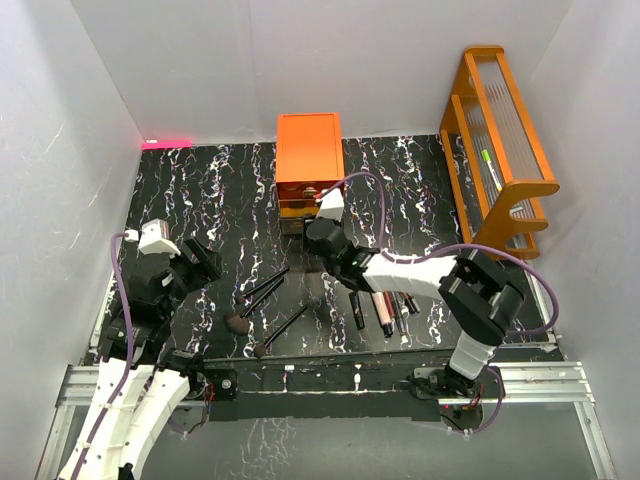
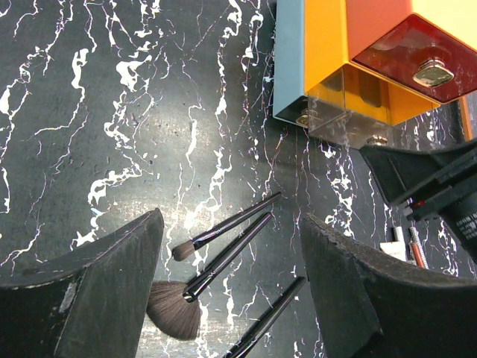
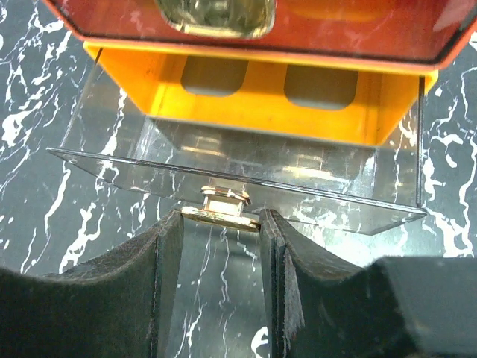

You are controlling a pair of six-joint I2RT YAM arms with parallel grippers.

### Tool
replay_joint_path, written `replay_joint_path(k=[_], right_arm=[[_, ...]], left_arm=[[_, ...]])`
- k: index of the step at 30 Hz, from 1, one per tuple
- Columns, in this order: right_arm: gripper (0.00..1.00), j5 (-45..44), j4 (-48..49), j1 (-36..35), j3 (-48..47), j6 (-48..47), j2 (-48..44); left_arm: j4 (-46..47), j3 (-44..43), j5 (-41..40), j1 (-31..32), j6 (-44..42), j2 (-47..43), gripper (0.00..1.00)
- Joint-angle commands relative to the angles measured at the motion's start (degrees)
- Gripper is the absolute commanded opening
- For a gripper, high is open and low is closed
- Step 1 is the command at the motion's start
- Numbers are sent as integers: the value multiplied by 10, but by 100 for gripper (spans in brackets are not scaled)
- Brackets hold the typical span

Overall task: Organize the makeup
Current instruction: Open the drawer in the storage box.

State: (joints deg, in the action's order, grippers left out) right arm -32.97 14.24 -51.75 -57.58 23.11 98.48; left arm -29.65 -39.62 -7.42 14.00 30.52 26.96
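Observation:
Three long black brushes (image 1: 265, 292) lie on the dark marbled table left of centre. The left wrist view shows a thin brush (image 2: 223, 225), a fan brush (image 2: 175, 307) and a third handle (image 2: 270, 316). My left gripper (image 1: 205, 262) hovers to the left of them, open and empty, its fingers (image 2: 112, 291) to either side (image 2: 231, 218). Pink and dark tubes (image 1: 383, 312) lie in a row near the front, right of centre. My right gripper (image 1: 302, 224) is shut on the gold knob (image 3: 223, 201) of the clear middle drawer (image 3: 238, 160), which stands pulled out of the orange chest (image 1: 308, 160).
The orange wooden rack (image 1: 500, 140) stands at the back right with a green-tipped item inside. White walls close in the table on three sides. The right arm (image 2: 440, 179) reaches across in front of the chest. A pink marker (image 1: 166, 143) sits at the back left.

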Motion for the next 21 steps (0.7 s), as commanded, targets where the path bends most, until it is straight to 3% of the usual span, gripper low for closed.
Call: replay_joint_path(k=[1,10,21], right_arm=[[28,-1,-14,-20,22,34,-61],[27,-15,-58,-64,63,79,-131],[27,-50,-91,-94,75,106,-150]], left_arm=[[2,2,3,-2,-1,2,73],[1,2,1,-2,-1,-1,73],[2,2,3,-1,0,-3,73]])
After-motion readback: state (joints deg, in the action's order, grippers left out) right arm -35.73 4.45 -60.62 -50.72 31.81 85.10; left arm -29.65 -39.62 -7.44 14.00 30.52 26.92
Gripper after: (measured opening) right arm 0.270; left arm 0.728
